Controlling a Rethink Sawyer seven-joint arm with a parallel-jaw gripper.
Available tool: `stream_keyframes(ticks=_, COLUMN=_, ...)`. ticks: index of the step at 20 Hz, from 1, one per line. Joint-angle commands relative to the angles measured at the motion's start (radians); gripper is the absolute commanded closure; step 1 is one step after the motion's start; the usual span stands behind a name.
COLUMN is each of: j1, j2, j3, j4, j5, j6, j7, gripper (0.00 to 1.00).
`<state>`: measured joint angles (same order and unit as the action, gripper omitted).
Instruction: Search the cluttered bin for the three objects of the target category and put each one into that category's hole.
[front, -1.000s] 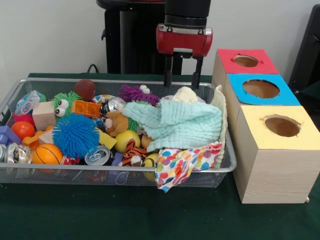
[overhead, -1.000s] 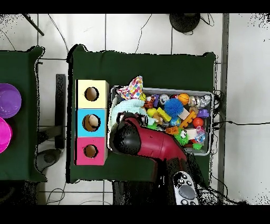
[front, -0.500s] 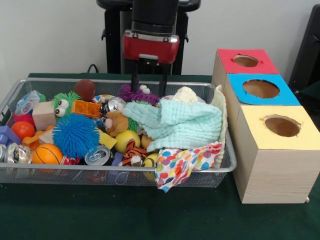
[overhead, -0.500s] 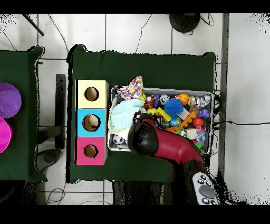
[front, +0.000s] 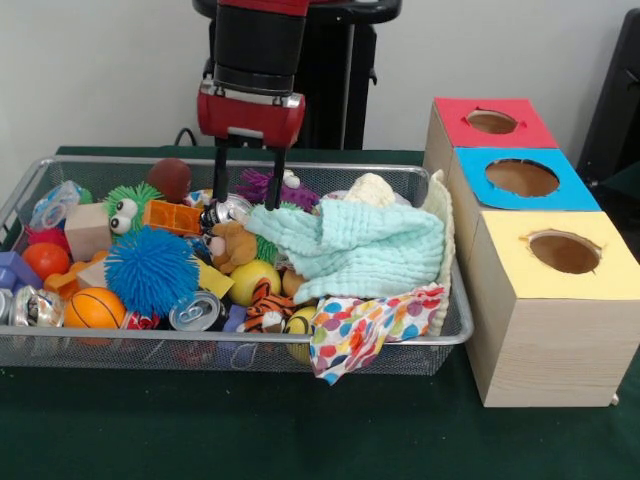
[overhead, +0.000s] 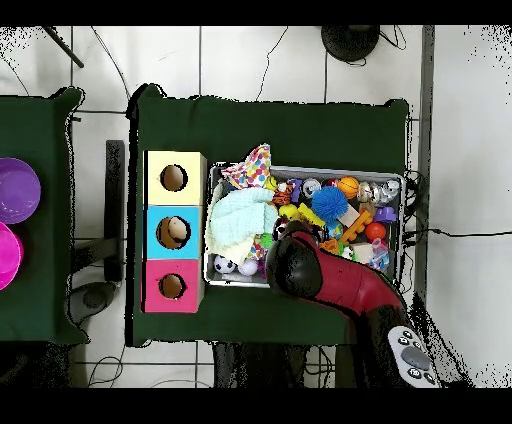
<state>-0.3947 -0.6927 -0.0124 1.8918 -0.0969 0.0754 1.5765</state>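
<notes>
Desk (front: 120, 430): green cloth, carrying all items. Wire bin (front: 60, 345): crowded with toys, cans and cloths. Three-hole box (front: 545, 330) stands just beside the bin, with red, blue and yellow tops. Mint cloth (front: 360, 245) lies over the bin's box-side end. Hand (front: 247, 205): fingers spread, gripping nothing, tips straddling a silver can (front: 228, 211), apparently without contact.

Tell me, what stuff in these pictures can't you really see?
- Front view: whatever lies under the mint cloth and the polka-dot cloth is covered.
- Front view: the box bottom below the red hole and the yellow hole is out of view.
- Overhead view: the red arm hides the gripper and the toys beneath it.
- Front view: the bin's left end is cut off by the edge.
</notes>
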Motion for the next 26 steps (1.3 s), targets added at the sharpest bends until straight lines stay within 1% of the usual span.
stream_keyframes(ticks=1, j1=0.000, j2=0.055, j3=0.040, j4=-0.035, j5=-0.074, j6=-0.054, j7=0.093, gripper=0.00)
stream_keyframes(ticks=7, j1=-0.009, j2=0.069, j3=0.050, j4=-0.039, j5=-0.078, j6=-0.068, j7=0.114, gripper=0.00)
stream_keyframes(ticks=11, j1=-0.007, j2=0.070, j3=0.044, j4=-0.037, j5=-0.086, j6=-0.078, j7=0.120, gripper=0.00)
stream_keyframes(ticks=15, j1=0.008, j2=0.076, j3=0.015, j4=-0.040, j5=-0.102, j6=-0.124, j7=0.131, gripper=0.00)
stream_keyframes(ticks=19, j1=0.011, j2=0.070, j3=-0.010, j4=-0.054, j5=-0.118, j6=-0.123, j7=0.114, gripper=0.00)
stream_keyframes(ticks=22, j1=0.008, j2=0.068, j3=-0.011, j4=-0.058, j5=-0.123, j6=-0.118, j7=0.108, gripper=0.00)
stream_keyframes(ticks=26, j1=-0.027, j2=0.064, j3=0.022, j4=-0.075, j5=-0.135, j6=-0.091, j7=0.087, gripper=0.00)
